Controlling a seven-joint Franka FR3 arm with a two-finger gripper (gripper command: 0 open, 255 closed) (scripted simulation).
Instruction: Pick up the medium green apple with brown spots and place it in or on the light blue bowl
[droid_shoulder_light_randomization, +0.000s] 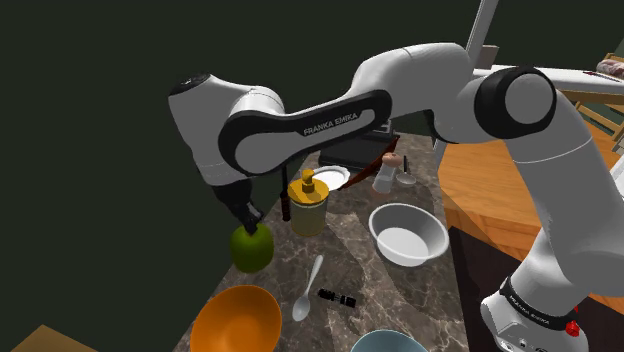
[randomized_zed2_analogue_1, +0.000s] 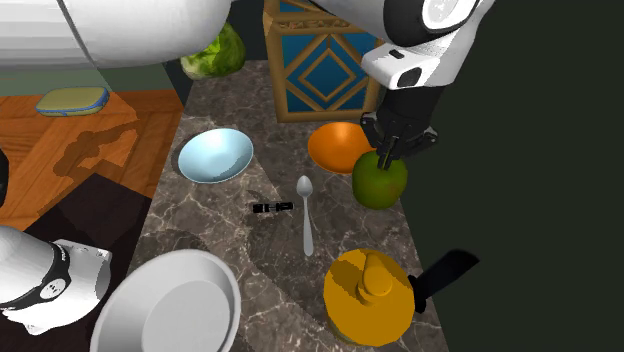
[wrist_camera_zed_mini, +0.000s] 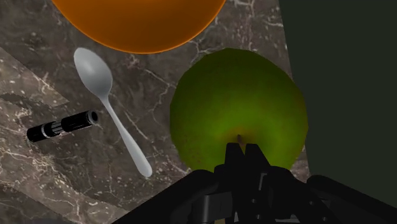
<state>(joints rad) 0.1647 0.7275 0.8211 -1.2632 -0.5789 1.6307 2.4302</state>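
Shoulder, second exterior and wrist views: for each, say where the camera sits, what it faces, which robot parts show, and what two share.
Shoulder view: beside the arm's base, looking down over the counter; arm and gripper above the apple.
Second exterior view: across the counter, facing the opposite way; arm, gripper.
Wrist view: on the gripper, facing down at the apple; fingers.
All three share apple, spoon, orange bowl.

orange bowl (wrist_camera_zed_mini: 137, 22) cut by edge; light blue bowl (droid_shoulder_light_randomization: 388, 339) mostly cropped
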